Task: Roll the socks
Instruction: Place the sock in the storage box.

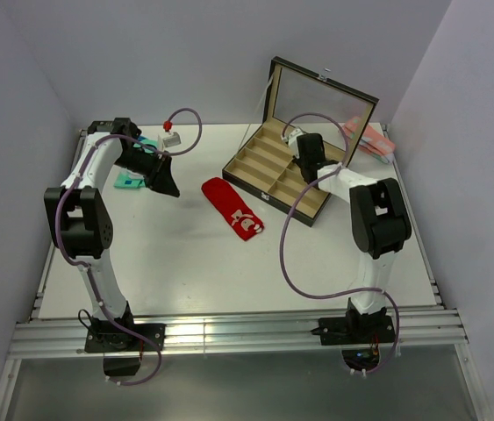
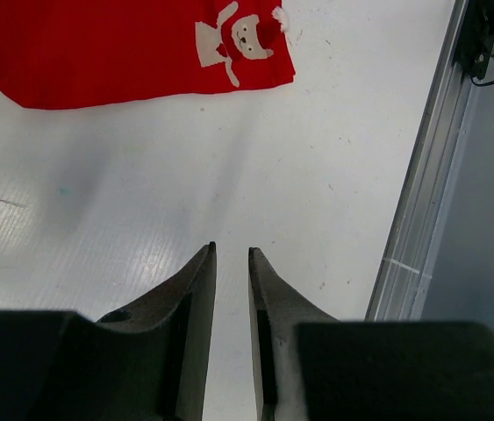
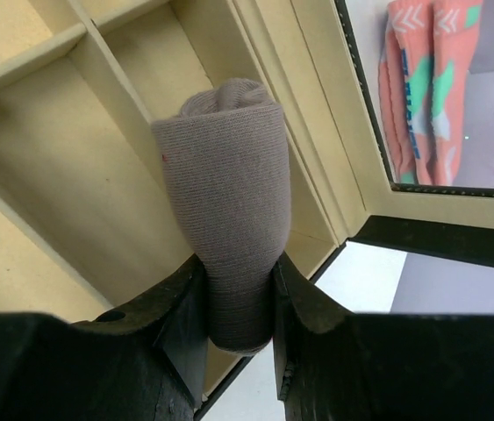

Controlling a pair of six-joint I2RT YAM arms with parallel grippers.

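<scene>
Right gripper clamps a rolled grey-brown sock over the divided box.
Left gripper narrowly parted, empty; red Santa sock at its view's upper left.

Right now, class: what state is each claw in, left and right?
Left claw: slightly open, empty.
Right claw: closed on a rolled grey-brown sock.
</scene>
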